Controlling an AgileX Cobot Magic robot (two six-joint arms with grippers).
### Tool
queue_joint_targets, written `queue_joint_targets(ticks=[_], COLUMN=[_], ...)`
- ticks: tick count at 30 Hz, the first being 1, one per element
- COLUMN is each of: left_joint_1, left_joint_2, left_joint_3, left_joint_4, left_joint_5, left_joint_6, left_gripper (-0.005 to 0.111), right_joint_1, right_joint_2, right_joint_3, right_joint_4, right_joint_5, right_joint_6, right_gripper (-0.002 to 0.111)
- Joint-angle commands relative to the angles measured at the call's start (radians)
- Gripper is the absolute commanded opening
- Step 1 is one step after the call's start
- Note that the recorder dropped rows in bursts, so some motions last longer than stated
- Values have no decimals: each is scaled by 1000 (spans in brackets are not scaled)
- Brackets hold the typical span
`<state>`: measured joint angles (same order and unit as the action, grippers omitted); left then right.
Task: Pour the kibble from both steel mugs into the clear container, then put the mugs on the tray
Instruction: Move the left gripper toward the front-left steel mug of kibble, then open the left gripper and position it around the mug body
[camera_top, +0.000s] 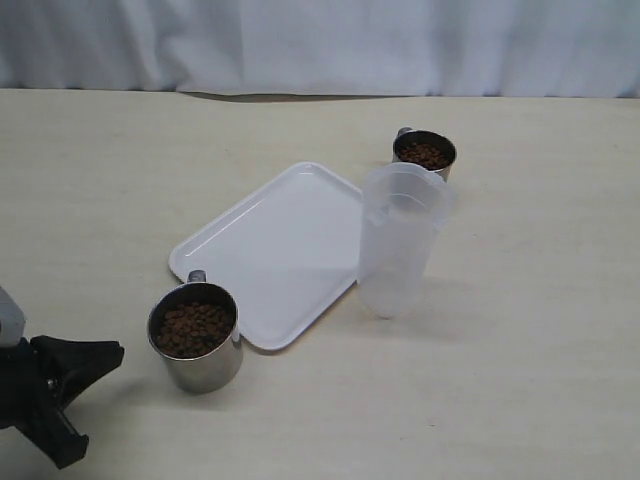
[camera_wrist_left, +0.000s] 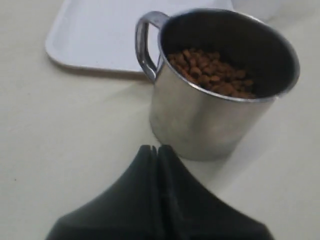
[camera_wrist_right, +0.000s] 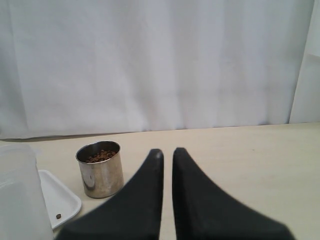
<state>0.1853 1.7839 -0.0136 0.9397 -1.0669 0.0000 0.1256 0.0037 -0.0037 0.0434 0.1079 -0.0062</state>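
The left gripper (camera_wrist_left: 155, 150) has its black jaws pressed together on nothing. In the exterior view it sits in the lower left corner, cut off by the frame edge, its tips pointing at the near mug (camera_top: 195, 340). That mug stands upright on the table (camera_top: 530, 380), lower left of centre, just beside the tray (camera_top: 275, 250)'s near corner. It holds kibble (camera_top: 193, 328), and its handle is turned toward the tray.

The right gripper (camera_wrist_right: 167, 152) is outside the exterior view. Its wrist camera shows two dark fingers drawn close with only a thin slit between them, and nothing is held.

The far mug (camera_top: 425, 152) stands upper right of centre, also filled with brown pellets. Its lower part is hidden behind the clear container (camera_top: 398, 245), and only a sliver of its handle shows. The container stands upright just right of centre, at the tray's right edge. Whether it rests on the tray's rim or only beside it is hard to tell. Its frosted wall blurs whatever is inside. A white curtain (camera_top: 320, 45) closes the top of the frame.
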Motion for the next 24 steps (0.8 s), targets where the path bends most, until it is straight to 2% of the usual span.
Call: queue_joint_targets(ticks=[1, 7, 12, 14, 15, 18, 20, 24], left_joint_1=[1, -1, -1, -1, -1, -1, -1, -1], left_joint_2=[1, 1, 1, 1, 1, 1, 1, 1], left_joint_3=[-1, -1, -1, -1, -1, -1, -1, -1], left_joint_4=[16, 125, 113, 113, 111, 49, 66, 95], left_joint_5=[61, -70, -53, -70, -78, -116, -154, -154], left_joint_6=[-6, 0, 22, 22, 22, -9, -9, -9], left_gripper=[0, 0, 1, 11, 23, 48, 54, 54], right_joint_1=[-6, -6, -6, -6, -6, -6, -6, -6], right_joint_2=[-4, -4, -4, -4, -4, -4, -4, -4], right_joint_3=[4, 4, 4, 4, 4, 4, 4, 4], right_joint_4=[5, 5, 5, 5, 5, 5, 5, 5], right_joint_5=[1, 1, 1, 1, 1, 1, 1, 1], right_joint_6=[-3, -3, -3, -3, -3, -3, -3, -3], right_gripper=[5, 5, 5, 5, 5, 5, 5, 5])
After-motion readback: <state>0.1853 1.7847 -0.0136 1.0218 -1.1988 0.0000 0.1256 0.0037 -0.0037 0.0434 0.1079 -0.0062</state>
